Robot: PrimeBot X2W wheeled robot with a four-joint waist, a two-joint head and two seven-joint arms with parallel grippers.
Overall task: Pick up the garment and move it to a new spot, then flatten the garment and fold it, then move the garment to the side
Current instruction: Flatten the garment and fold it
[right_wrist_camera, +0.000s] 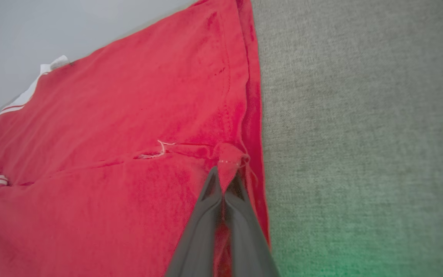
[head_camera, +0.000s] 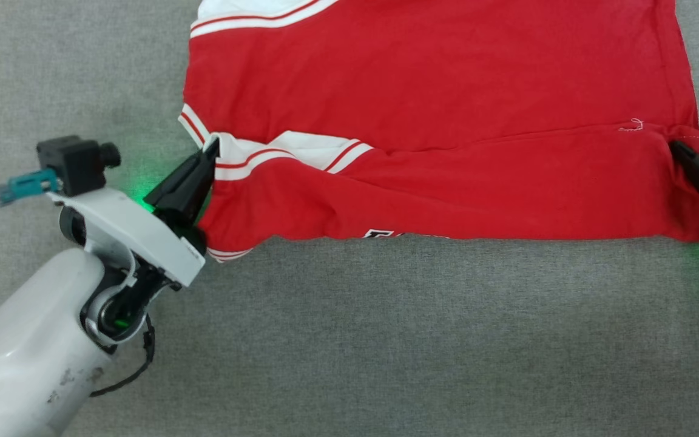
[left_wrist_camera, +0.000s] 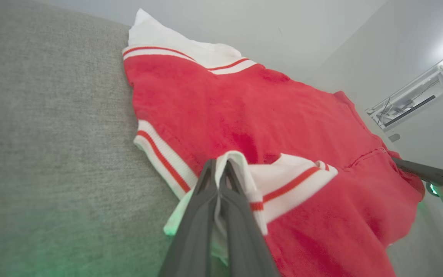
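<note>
The red garment (head_camera: 434,109) lies spread on the grey cloth surface, its near part folded over toward the far side. My left gripper (head_camera: 211,149) is shut on the folded flap's white striped corner (left_wrist_camera: 240,163); in the left wrist view the gripper (left_wrist_camera: 218,165) pinches that white cloth. My right gripper (head_camera: 677,147) is shut on the flap's red right corner at the garment's right edge; the right wrist view shows the gripper (right_wrist_camera: 224,177) with a red cloth tip (right_wrist_camera: 229,157) between the fingers. A white panel (head_camera: 252,12) lies at the far left.
Grey fabric surface (head_camera: 386,340) extends wide toward me and to both sides of the garment. A pale wall (left_wrist_camera: 283,27) rises beyond the surface's far edge, with a white shelf unit (left_wrist_camera: 410,100) at the right of the left wrist view.
</note>
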